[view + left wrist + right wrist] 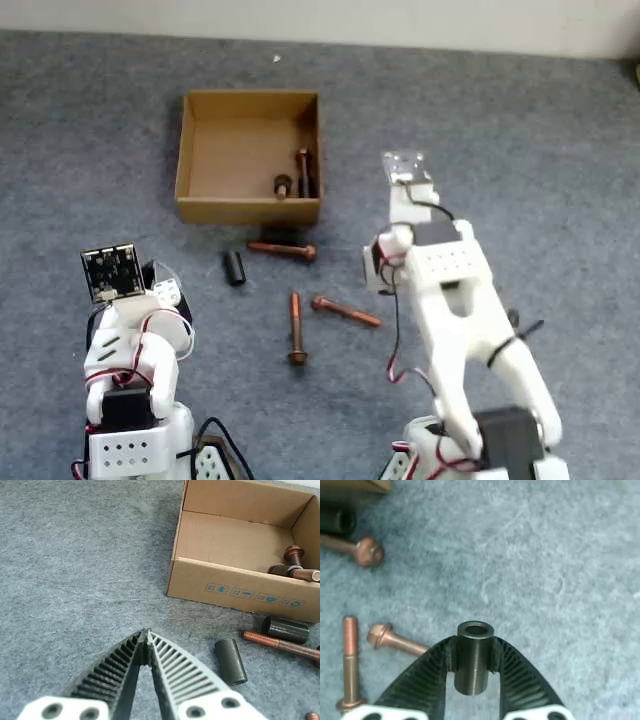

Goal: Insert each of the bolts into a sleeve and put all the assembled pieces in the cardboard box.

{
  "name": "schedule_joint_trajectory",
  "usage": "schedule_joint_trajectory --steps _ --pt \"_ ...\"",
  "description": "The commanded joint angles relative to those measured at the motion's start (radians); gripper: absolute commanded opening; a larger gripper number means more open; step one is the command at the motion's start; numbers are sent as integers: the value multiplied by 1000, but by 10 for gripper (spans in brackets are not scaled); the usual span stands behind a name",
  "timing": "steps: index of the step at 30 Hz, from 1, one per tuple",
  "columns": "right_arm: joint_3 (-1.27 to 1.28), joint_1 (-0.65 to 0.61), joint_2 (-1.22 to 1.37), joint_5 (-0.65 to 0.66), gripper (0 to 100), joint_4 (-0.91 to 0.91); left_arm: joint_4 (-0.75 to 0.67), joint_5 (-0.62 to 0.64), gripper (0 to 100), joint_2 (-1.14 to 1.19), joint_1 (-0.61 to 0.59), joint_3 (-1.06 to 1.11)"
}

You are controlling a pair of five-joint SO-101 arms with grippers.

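Observation:
The cardboard box (250, 205) stands at the back of the carpet with two assembled pieces (297, 178) in its right corner, also seen in the left wrist view (292, 566). My right gripper (474, 652) is shut on an upright black sleeve (474, 655), held above the carpet right of the loose bolts. A bolt (283, 250) and a sleeve (286, 629) lie just in front of the box. Another sleeve (234, 267) lies left of them. Two more bolts (296, 328) (345, 311) lie nearer the arms. My left gripper (146, 635) is shut and empty, left of the sleeves.
Grey carpet covers the whole table. Open floor lies left of the box and to the far right. The right arm (460, 300) stretches over the carpet right of the bolts.

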Motion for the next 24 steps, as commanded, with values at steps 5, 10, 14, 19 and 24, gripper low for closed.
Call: schedule_joint_trajectory --steps 5,10,14,19,24 --pt "88 12 -186 -176 5 -13 3 -8 6 -1 -4 19" --pt "245 12 -289 -241 5 -165 5 -12 8 -2 -4 7" --pt "404 31 -369 -241 5 -346 8 -129 8 2 -1 -33" --pt "532 119 -432 -279 5 -476 58 -209 8 4 7 -151" --pt "545 163 -437 -361 5 -481 186 -253 8 5 117 -323"
